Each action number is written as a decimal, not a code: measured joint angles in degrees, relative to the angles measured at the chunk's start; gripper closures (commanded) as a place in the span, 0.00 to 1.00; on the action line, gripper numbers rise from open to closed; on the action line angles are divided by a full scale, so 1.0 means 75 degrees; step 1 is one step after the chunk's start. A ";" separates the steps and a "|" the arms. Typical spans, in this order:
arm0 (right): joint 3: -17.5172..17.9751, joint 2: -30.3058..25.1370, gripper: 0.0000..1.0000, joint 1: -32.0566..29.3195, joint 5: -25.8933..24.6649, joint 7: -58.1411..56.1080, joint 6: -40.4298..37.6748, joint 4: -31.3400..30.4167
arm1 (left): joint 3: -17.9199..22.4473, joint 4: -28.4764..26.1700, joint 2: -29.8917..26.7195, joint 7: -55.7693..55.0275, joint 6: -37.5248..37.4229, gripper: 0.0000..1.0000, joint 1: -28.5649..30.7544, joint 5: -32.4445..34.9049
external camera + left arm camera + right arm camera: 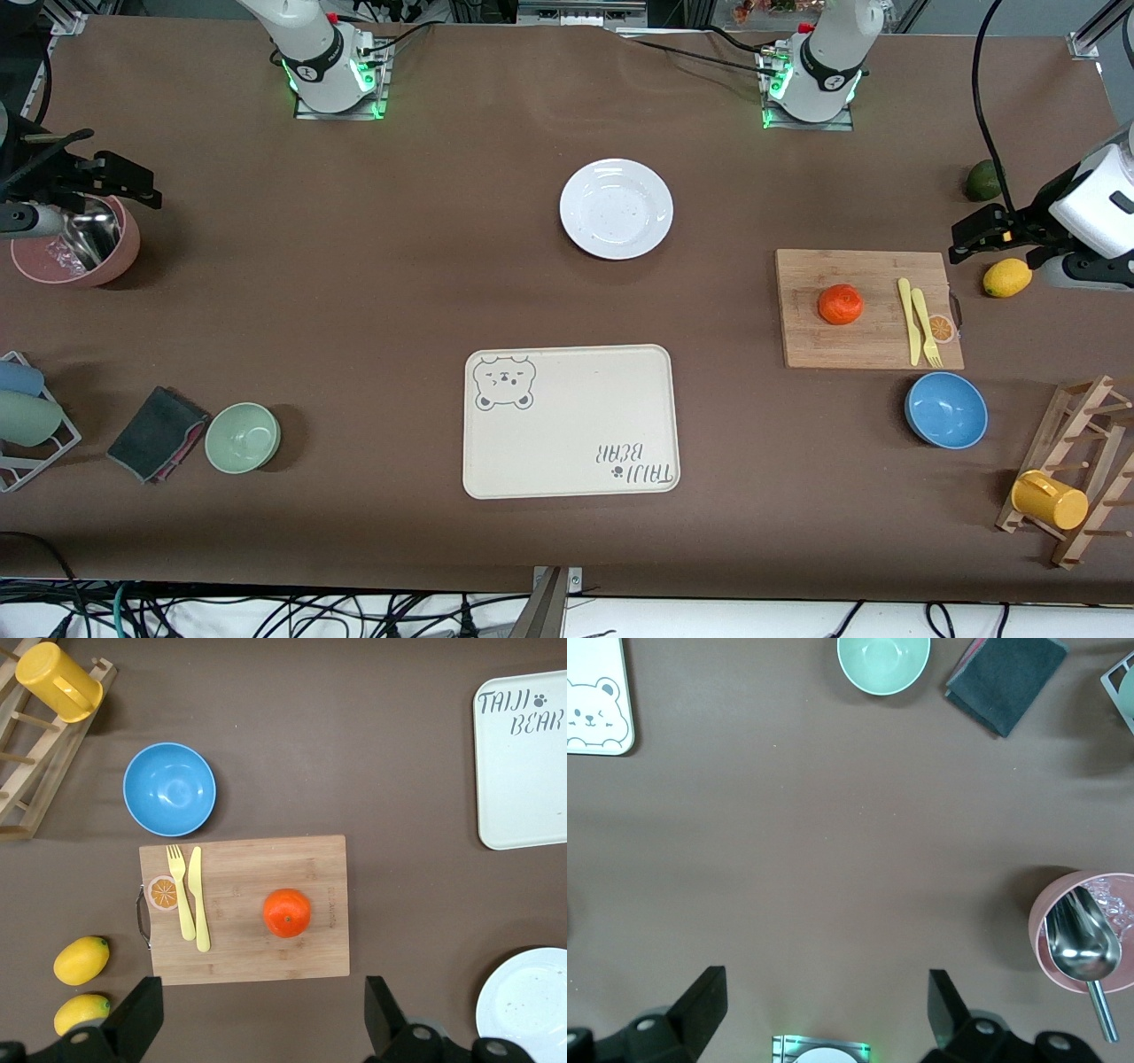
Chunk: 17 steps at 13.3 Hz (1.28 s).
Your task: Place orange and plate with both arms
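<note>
- Front view: the plate (616,209) is seen on the bare table between the two bases, farther from the camera than the tray (570,422). The orange (840,304) lies on the cutting board (866,308), beside a yellow knife (908,320) and fork (925,326). Only here are both arms seen raised at the table's ends: the left gripper (982,232) is held over the table just beside the board's edge, near a lemon (1006,277); the right gripper (120,182) is held over the pink bowl (78,241). A dark green fruit (982,180) is shown in this view alone.
- Left wrist view: the left gripper (261,1014) is seen wide open, holding nothing, fingers (137,1014) pointing down toward the board's edge. A second lemon (81,1012) is revealed. "TAIJI BEAR" is read on the tray.
- Right wrist view: the right gripper (826,1005) is likewise spread wide and empty over bare table. A metal scoop (1083,948) is shown in the pink bowl.
</note>
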 measured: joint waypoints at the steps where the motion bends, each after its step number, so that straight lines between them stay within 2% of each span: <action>1: 0.0000 0.0000 0.00 0.0000 0.0000 0.0000 0.0000 0.0000 | 0.0000 0.0000 0.0003 0.0000 0.0000 0.00 0.0000 0.0000; 6: 0.0000 0.0000 0.00 0.0000 0.0000 0.0000 0.0000 0.0000 | 0.0000 -0.0021 0.0256 0.0011 -0.0084 0.00 -0.0028 0.0000; 12: 0.0001 0.0000 0.00 0.0000 0.0000 0.0000 0.0000 0.0003 | 0.0000 -0.0118 0.1374 0.0041 -0.0136 0.00 -0.0071 0.0353; 14: 0.0001 0.0000 0.00 0.0001 0.0000 0.0000 0.0000 0.0004 | 0.0001 -0.0349 0.1558 0.0048 -0.0089 0.00 -0.0066 0.0415; 17: 0.0001 0.0000 0.00 0.0001 0.0000 0.0000 0.0000 0.0004 | 0.0013 -0.1115 0.1579 0.0049 0.0594 0.00 -0.0029 0.0416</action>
